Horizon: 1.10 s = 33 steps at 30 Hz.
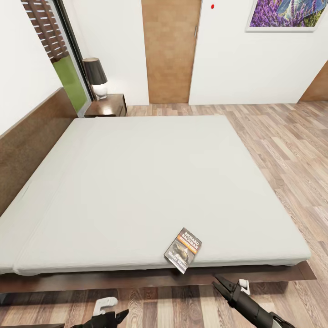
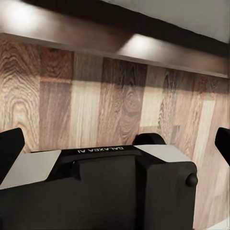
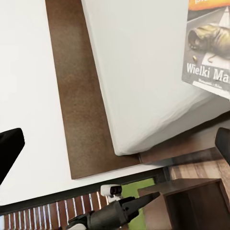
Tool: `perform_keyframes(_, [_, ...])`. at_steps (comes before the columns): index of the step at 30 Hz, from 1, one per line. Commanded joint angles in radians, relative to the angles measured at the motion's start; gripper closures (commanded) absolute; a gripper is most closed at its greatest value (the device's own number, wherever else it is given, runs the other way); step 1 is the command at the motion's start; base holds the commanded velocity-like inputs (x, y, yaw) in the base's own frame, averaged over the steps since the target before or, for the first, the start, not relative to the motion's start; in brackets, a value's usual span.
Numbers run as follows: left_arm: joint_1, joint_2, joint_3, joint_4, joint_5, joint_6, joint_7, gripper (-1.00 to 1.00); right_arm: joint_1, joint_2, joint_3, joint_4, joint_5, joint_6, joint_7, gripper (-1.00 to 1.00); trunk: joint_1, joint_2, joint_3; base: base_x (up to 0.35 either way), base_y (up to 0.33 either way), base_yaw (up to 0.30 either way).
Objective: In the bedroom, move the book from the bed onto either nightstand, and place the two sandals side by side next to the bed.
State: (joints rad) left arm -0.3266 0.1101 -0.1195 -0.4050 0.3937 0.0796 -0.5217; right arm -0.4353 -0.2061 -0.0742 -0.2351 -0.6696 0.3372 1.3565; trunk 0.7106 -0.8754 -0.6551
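Observation:
The book (image 1: 183, 249), dark grey with an orange band, lies flat on the bed (image 1: 150, 182) at its near edge, one corner just over the mattress side. In the right wrist view the book (image 3: 208, 43) shows with its pale picture. My right gripper (image 1: 222, 285) hovers open over the floor, just right of and below the book, touching nothing. Its fingertips (image 3: 9, 148) stand wide apart. My left gripper (image 1: 119, 315) is low by the bed frame, open and empty, facing the floor (image 2: 115, 100). A nightstand (image 1: 108, 105) stands at the far head end. The sandals are out of view.
A black-shaded lamp (image 1: 95, 76) stands on the far nightstand. A second dark brown cabinet (image 3: 191, 203) sits by the headboard (image 3: 72, 96) on my side. A brown door (image 1: 169, 50) and a lavender painting (image 1: 287, 13) are on the far wall. Wood floor runs right of the bed.

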Motion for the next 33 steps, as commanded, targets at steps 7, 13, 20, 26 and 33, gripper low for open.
perform_keyframes(7, [0.000,0.002,-0.001,-0.001,0.030,0.008,-0.001,-1.00,-0.001,0.039,-0.004,-0.002,0.001,0.008,0.002,-1.00,0.000,-0.001,-0.001,0.000,0.000,0.000])
perform_keyframes(13, [0.000,0.003,0.000,-0.002,0.032,0.008,-0.002,-1.00,-0.002,0.101,-0.004,-0.018,0.001,0.004,-0.008,-1.00,0.000,-0.001,-0.001,0.000,0.000,0.000])
perform_keyframes(20, [0.000,0.003,0.000,-0.002,0.033,0.008,-0.001,-1.00,-0.002,0.138,-0.004,-0.039,0.001,-0.023,-0.057,-1.00,0.000,-0.001,-0.001,0.000,0.000,0.000])
perform_keyframes(26, [0.000,0.002,-0.001,-0.002,0.033,0.008,-0.001,-1.00,-0.002,0.143,-0.004,-0.042,0.001,-0.028,-0.064,-1.00,0.000,-0.001,-0.001,0.000,0.000,0.000])
perform_keyframes(33, [0.000,0.002,-0.002,-0.001,0.033,0.007,-0.001,-1.00,-0.003,0.143,-0.004,-0.042,0.001,-0.028,-0.065,-1.00,0.000,-0.001,-0.001,0.000,0.000,0.000])
